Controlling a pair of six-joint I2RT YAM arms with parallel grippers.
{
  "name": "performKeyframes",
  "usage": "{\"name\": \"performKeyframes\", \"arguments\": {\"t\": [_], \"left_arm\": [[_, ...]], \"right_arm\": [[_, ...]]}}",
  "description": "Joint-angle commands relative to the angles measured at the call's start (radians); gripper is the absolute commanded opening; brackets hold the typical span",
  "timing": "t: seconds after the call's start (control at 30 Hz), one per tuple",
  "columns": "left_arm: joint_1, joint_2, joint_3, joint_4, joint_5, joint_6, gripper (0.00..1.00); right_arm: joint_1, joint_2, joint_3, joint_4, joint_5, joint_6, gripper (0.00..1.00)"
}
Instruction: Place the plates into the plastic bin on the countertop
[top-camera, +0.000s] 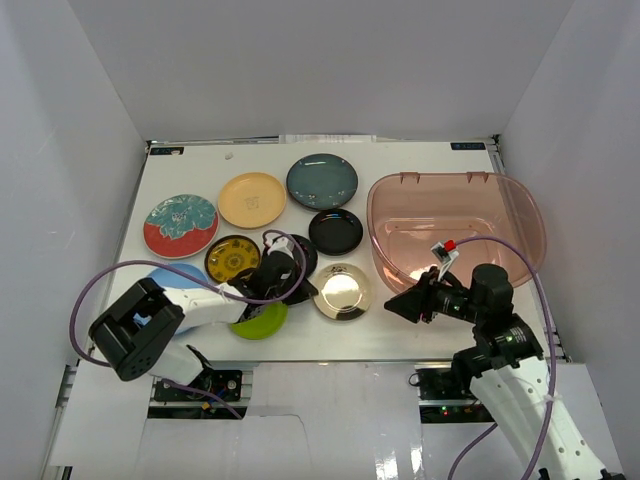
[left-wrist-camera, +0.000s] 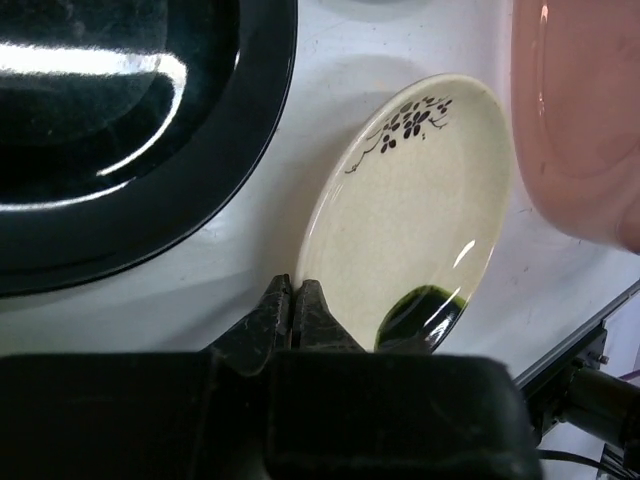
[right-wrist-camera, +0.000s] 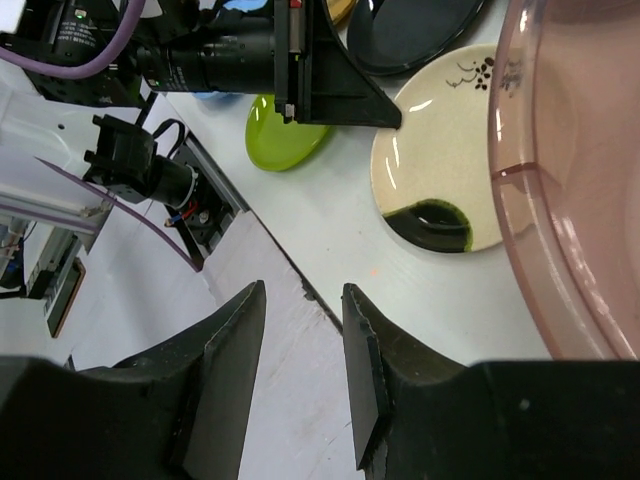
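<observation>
Cream glossy round plate lies on the white bench beside the translucent pinkish plastic bin. Left claw, pinched closed, meets its rim; push slowly, low, toward the partly open right claw for pickup.

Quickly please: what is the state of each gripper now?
Left gripper: closed, tips at the rim of the cream plate, with the rim between them.
Right gripper: open, empty.
</observation>
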Motion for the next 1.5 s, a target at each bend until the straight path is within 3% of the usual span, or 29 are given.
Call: {"name": "performKeyframes", "arguments": {"t": [0.0,0.1,0.17,0.33,0.5,0.63,0.83,1.13,1.33,1.47], "left_arm": [[-0.012,-0.086,-0.04,-0.002,-0.021,0.021,0.0],[-0.015,-0.191,-0.066,-0.008,0.014,0.032,0.0],[-0.017,-0.318,-0.069,-0.046,0.057,0.033,0.0],[-0.012,-0.564,-0.01,-0.228,-0.021,0.05,0.0],[-0.002,-0.768,0.105,-0.437,-0.236,0.069,0.0],[0.001,-0.846,0.199,-0.555,-0.399,0.142,0.0],[0.001,-0.915,0.29,-0.573,-0.463,0.214,0.0],[0.001,-0.989,0.267,-0.586,-0.326,0.219,0.0],[0.001,-1.065,0.248,-0.618,-0.312,0.23,0.0],[0.001,-1.087,0.238,-0.628,-0.302,0.234,0.0]], "right_arm": [[0.07,0.007,-0.011,0.055,0.078,0.044,0.43],[0.14,0.016,-0.025,0.058,0.15,0.063,0.46],[0.188,0.024,-0.033,0.075,0.193,0.089,0.54],[0.289,0.044,-0.056,0.127,0.314,0.158,0.67],[0.467,0.168,-0.088,0.277,0.475,0.253,0.7],[0.654,0.301,-0.122,0.458,0.715,0.359,0.68],[0.792,0.616,-0.11,0.771,1.047,0.543,0.66],[0.802,1.177,0.111,0.965,1.294,0.779,0.67],[0.8,1.419,0.26,1.008,1.314,0.905,0.65],[0.802,1.518,0.35,0.991,1.356,0.971,0.56]]}}
